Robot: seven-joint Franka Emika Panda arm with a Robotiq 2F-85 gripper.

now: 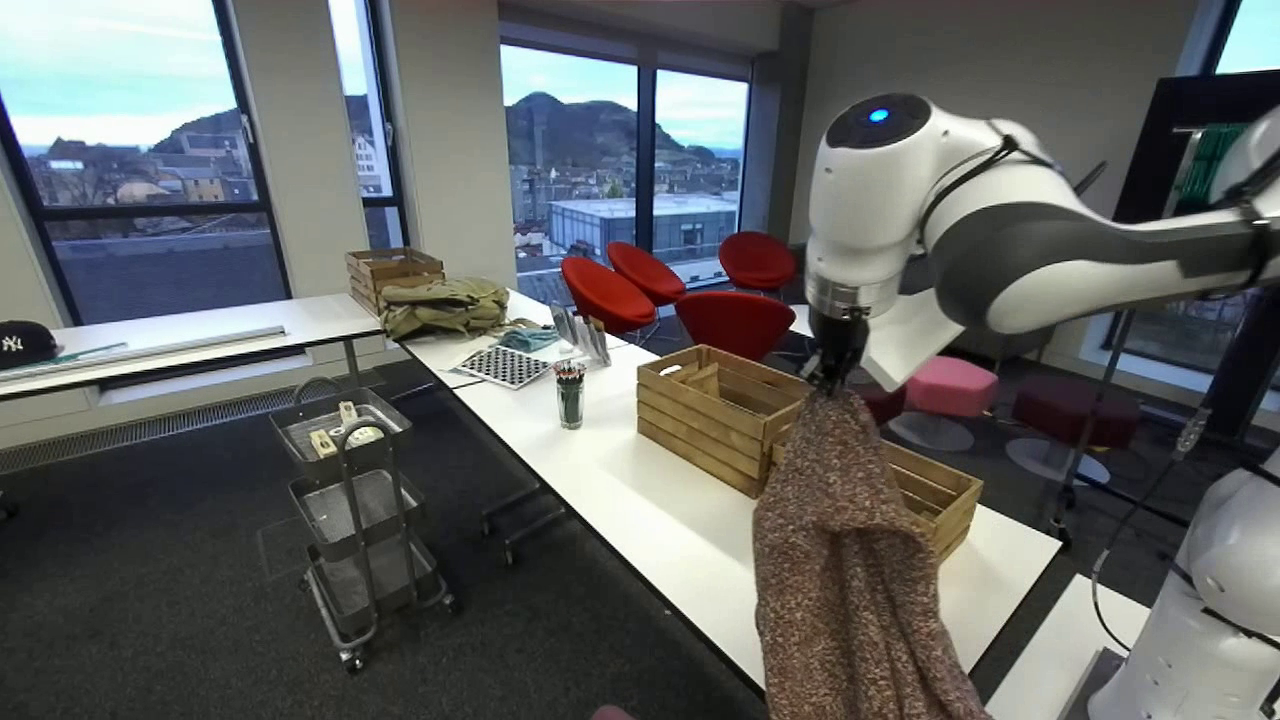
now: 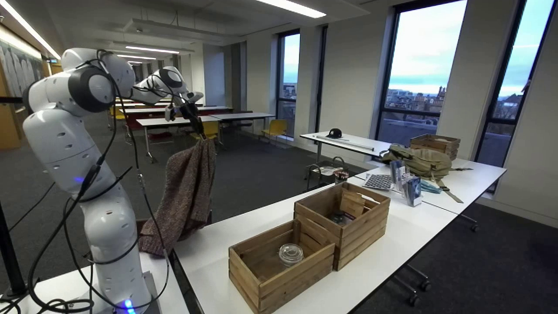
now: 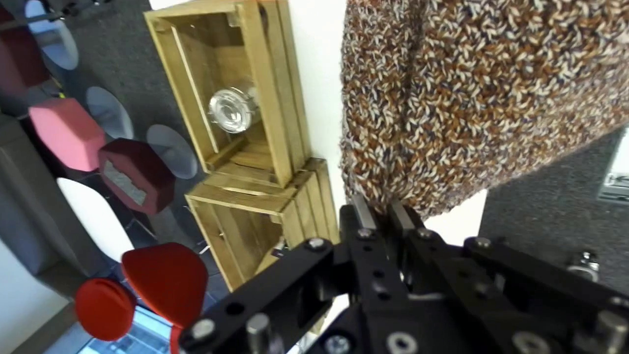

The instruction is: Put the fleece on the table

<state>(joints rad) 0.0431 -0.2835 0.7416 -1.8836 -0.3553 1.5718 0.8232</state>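
While the larger wooden box (image 1: 705, 430) is carried by the white surface (image 1: 650, 520), the fleece (image 1: 845, 540), just to the right of that box in an exterior view, is held up in the air and has not been laid down. From its coarse, speckled knit it is judged soft, limp and fairly light, more grippy than slippery; nothing about it seems fragile, though a loop might be snagged on the smaller box (image 1: 940, 490), which is partly hidden behind it. A heap is to be expected if it is simply dropped, so the lower end (image 2: 150, 244) would best be landed first; whether anything is touched by that end cannot be told. Its gathered top is pinched between the fingers (image 3: 364, 215), which are clamped on a narrow fold: a sound hold for lifting, but for spreading, an edge or corner would serve better. Further right, the arm (image 1: 1080, 260) is stretched across above the surface, with its wrist bent so that the fingers are pointed downward; its base (image 1: 1190, 620) is set farthest right, near the surface's end.
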